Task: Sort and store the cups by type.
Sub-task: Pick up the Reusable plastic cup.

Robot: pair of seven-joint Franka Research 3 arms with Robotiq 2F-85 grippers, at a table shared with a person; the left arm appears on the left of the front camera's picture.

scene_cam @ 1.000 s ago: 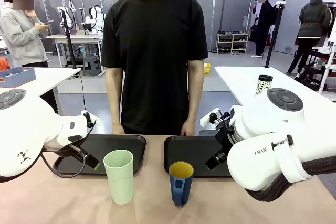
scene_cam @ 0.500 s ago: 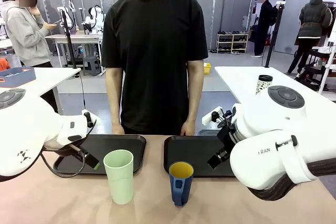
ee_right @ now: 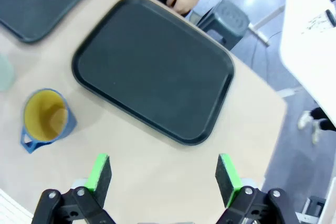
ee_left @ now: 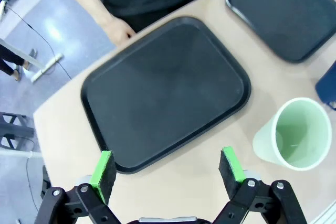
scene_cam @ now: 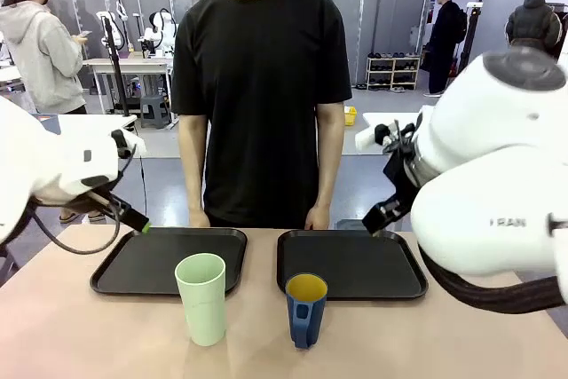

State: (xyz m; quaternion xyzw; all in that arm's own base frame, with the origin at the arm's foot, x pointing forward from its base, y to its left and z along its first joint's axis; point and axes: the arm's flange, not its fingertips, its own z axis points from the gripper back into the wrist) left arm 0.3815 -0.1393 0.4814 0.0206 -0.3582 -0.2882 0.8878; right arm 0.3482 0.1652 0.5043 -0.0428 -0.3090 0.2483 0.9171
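Observation:
The tall pale-green tumbler (scene_cam: 201,297) stands upright near the table's front, left of centre. Just to its right stands the dark-blue mug (scene_cam: 306,310), yellow inside, its handle toward the camera. My left gripper (scene_cam: 140,225) hangs above the left tray's far left corner. In the left wrist view it (ee_left: 167,166) is open and empty, with the tumbler (ee_left: 294,135) off to its right. My right gripper (scene_cam: 382,215) hovers over the right tray's far right edge. It (ee_right: 163,173) is also open and empty, with the mug (ee_right: 46,119) to its left.
Two empty black trays lie side by side behind the cups, the left tray (scene_cam: 169,259) and the right tray (scene_cam: 351,264). A person stands at the far edge with a hand (ee_left: 121,30) resting near each tray. A stool (ee_right: 231,19) stands on the floor beyond.
Both arms have lifted well up from low beside the trays, so the grippers now hang higher over the table. The cups and trays have not moved.

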